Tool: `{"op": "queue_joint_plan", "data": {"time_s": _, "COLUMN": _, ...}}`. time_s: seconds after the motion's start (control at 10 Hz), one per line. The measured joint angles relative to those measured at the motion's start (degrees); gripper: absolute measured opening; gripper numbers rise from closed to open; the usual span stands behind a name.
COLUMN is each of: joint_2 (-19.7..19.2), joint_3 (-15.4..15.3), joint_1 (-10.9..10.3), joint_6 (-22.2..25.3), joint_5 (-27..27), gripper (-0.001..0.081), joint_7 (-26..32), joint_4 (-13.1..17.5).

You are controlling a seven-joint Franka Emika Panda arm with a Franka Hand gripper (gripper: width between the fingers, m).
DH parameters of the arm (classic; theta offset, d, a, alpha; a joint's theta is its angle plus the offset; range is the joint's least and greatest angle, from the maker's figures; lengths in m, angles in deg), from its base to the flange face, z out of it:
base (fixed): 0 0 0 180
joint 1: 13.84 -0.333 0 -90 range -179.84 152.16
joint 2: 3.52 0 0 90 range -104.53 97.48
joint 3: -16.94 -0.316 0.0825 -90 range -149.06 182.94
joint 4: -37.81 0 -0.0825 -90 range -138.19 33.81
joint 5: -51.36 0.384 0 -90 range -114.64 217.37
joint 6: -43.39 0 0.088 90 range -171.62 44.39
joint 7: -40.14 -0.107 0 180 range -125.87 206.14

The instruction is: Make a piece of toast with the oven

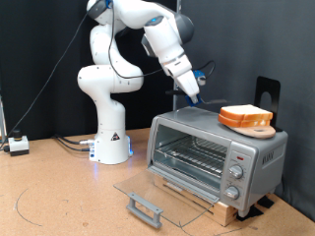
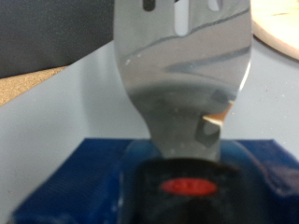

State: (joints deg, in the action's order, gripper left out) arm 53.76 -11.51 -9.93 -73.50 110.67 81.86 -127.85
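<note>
The silver oven (image 1: 219,147) stands at the exterior view's right with its glass door (image 1: 162,187) folded down flat and its wire rack (image 1: 192,157) bare. Two stacked toast slices (image 1: 244,114) lie on a round wooden board (image 1: 259,129) on the oven's roof. My gripper (image 1: 190,83) hangs over the roof's left end, shut on a blue block (image 2: 84,177) that carries a slotted metal spatula (image 2: 182,84). The spatula blade (image 1: 194,97) sticks out roughly level above the grey oven roof (image 2: 47,121). The board's edge (image 2: 280,28) shows beyond the blade. My fingers are hidden.
The door's bar handle (image 1: 144,206) juts out over the table. The oven sits on a wooden base (image 1: 212,205). Knobs (image 1: 236,173) are on its right panel. A black stand (image 1: 268,93) rises behind the toast. A small white box (image 1: 18,145) lies at the far left.
</note>
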Motion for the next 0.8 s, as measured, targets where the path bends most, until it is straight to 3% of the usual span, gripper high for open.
{"op": "queue_joint_plan", "data": {"time_s": 0.3, "joint_2": -0.2, "joint_3": -0.58, "joint_1": 1.65, "joint_6": -1.89, "joint_5": -0.79, "gripper": 0.0395, "joint_7": -2.59, "joint_4": 0.97}}
{"op": "queue_joint_plan", "data": {"time_s": 0.8, "joint_2": 0.36, "joint_3": 3.6, "joint_1": 10.68, "joint_6": -0.66, "joint_5": -8.9, "gripper": 0.0395, "joint_7": -3.33, "joint_4": 1.09}}
